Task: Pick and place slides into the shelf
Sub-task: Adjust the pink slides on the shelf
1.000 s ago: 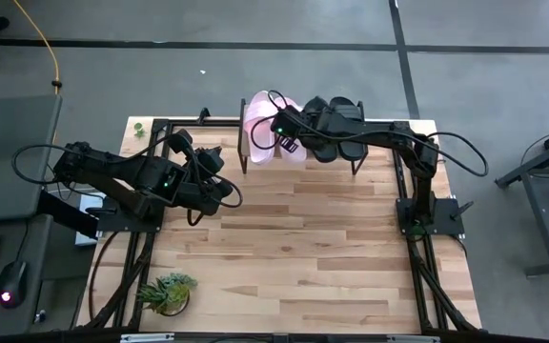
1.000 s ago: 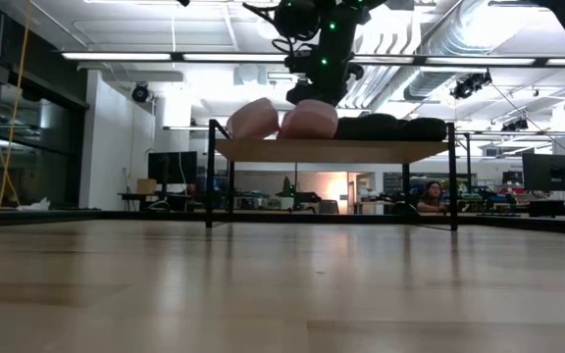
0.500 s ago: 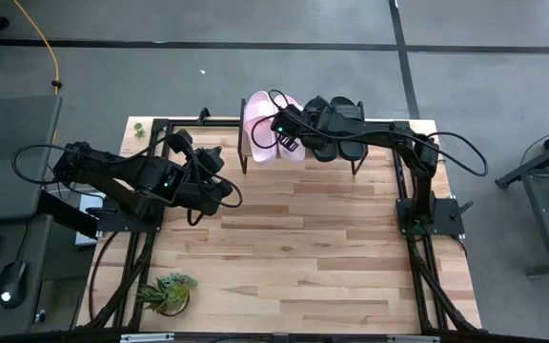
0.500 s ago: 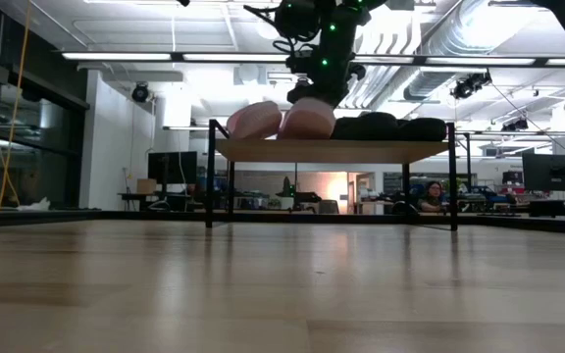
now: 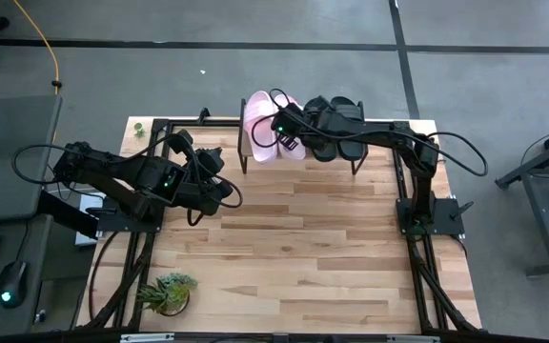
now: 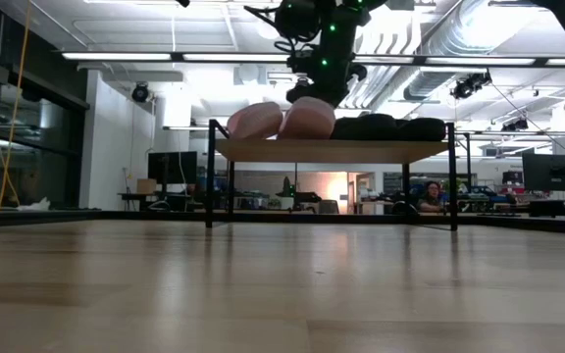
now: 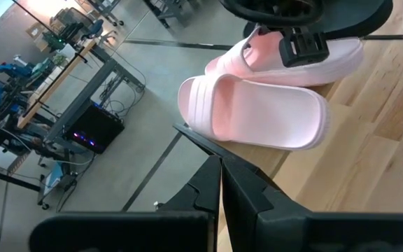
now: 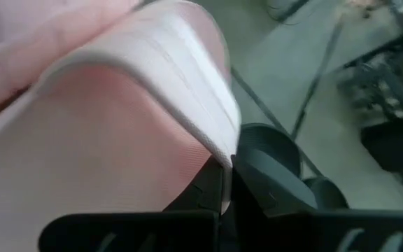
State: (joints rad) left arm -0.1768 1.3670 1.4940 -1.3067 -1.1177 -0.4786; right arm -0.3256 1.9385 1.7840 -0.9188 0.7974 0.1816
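Wooden tabletop (image 5: 294, 248) w/ grey floor around it; low view looks across into a big lit workshop, a person (image 6: 428, 193) seated far back. We see the shelf (image 6: 332, 149) at the table's far edge, all four slides on its top: two pink slides (image 5: 265, 129) at its left end, two black slides (image 5: 336, 124) to their right. Low view has them in a row, pink pair (image 6: 281, 121) then black pair (image 6: 390, 126).

Right gripper (image 5: 284, 136) is over the shelf, at the pink slide nearest the black ones. Its wrist view shows the fingers (image 8: 257, 189) pressed together on the edge of that slide's strap (image 8: 152, 105), so jaws are clamped on pink strap. Left wrist view shows the same grip from afar: dark gripper on the inner pink slide, other pink slide (image 7: 254, 112) lying flat just beside it, touching.

Left gripper (image 5: 219, 191) waits over the table's left side, well apart from the shelf, fingers (image 7: 247, 189) clenched, nothing between them. Small green plant (image 5: 165, 291) sits near the front left corner.
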